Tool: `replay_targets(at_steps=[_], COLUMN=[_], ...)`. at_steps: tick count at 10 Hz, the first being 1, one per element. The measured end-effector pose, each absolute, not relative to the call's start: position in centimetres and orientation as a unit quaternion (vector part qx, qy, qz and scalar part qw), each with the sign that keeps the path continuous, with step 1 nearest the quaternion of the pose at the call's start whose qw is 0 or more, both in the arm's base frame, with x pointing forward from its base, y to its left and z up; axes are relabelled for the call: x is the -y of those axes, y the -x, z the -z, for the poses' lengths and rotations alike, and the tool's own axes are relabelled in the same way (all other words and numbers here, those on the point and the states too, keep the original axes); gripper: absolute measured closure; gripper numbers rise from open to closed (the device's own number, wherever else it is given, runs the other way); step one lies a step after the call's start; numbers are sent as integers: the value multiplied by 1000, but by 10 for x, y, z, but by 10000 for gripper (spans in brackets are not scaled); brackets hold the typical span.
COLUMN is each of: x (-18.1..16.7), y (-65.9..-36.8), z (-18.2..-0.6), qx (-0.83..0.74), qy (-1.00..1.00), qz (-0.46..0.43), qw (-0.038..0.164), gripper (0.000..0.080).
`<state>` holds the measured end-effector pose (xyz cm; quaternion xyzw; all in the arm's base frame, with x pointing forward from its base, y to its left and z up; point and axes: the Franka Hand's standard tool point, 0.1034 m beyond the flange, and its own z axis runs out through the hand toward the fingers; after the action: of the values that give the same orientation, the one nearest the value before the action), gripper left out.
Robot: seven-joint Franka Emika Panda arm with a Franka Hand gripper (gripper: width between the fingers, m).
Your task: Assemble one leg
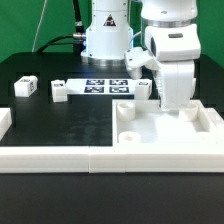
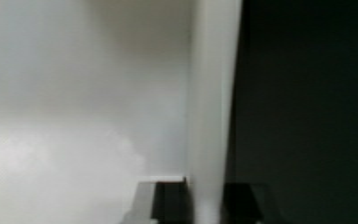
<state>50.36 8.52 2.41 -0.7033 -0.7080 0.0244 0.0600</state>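
Two small white legs with tags lie on the black table at the exterior view's left, one (image 1: 25, 87) further left than the other (image 1: 58, 92). A third small tagged block (image 1: 145, 90) lies just beside my arm. My gripper (image 1: 172, 106) is down at the back rim of the large white tray piece (image 1: 190, 128), far from the two left legs. In the wrist view my gripper (image 2: 208, 187) straddles that thin white rim (image 2: 208, 100). A dark finger (image 2: 172, 203) sits close on each side, and the rim fills the gap between them. No leg is held.
The marker board (image 1: 105, 87) lies flat behind the middle of the table. Long white border bars run along the front edge (image 1: 60, 157) and the left side (image 1: 5, 122). The robot base (image 1: 105, 35) stands at the back.
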Motion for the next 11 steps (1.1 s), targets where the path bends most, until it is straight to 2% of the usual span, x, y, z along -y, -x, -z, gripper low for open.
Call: replay_targets(at_steps=[3,5,6,7,8,11], x=[-84,-83,-83,-83,-83,-82], y=[-503,-503,-503,-503,-503,-503], z=[-24,-24,-24,-24,-23,-23], qx=[707,707,707,707,707,706], qy=[704,704,704,704,705,705], qz=[-26,-26,-26,-26,-26,-26], qw=[61,61,61,61,61,61], gripper=[720,362,362,225,166,152])
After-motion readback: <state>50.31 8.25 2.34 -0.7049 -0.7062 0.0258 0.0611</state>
